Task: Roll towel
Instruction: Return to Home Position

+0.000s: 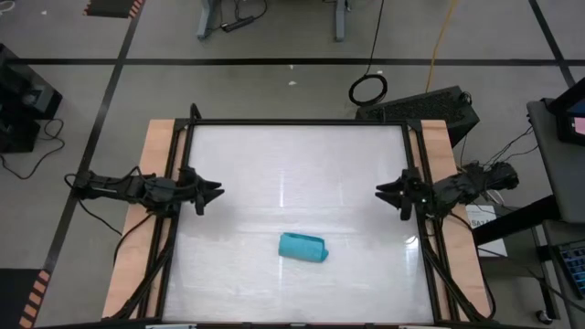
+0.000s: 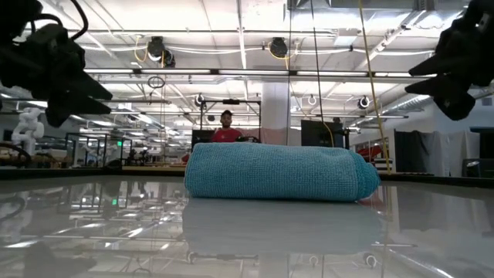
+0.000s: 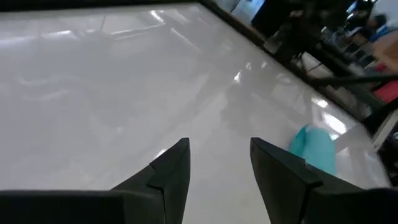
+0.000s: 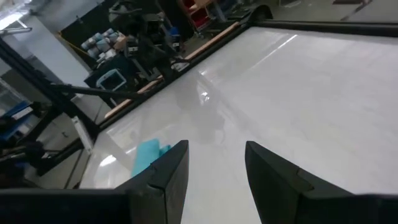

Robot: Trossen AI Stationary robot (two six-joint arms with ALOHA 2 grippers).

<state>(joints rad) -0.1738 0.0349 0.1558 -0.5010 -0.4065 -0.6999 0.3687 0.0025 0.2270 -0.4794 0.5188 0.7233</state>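
Holding my left gripper (image 1: pixel 210 193) over the left edge of the table (image 1: pixel 302 155), I have its two dark fingers (image 3: pixel 168 177) spread, with a clear gap of glossy white surface showing between them and nothing in their grasp. My right gripper (image 1: pixel 388 193) hangs at the opposite edge, pointing inward toward the left one across the width of the table. Its fingers (image 4: pixel 277 180) are likewise parted and empty. Both pincers are raised above the surface and well apart from the towel (image 1: pixel 303 247). The towel lies on the table as a short, thick turquoise roll, roughly midway between the two sides but nearer the edge at the bottom of the high view than the line between my pincers. In the low view the towel (image 2: pixel 279 172) rests flat on the shiny top, lying lengthwise across the picture, with its reflection beneath it. My left wrist camera shows the towel (image 3: pixel 314 148) beyond my fingers and off to one side. My right wrist camera catches only part of the towel (image 4: pixel 148 154) past one finger. A person in a red top (image 2: pixel 226 127) shows far behind the table in the low view.
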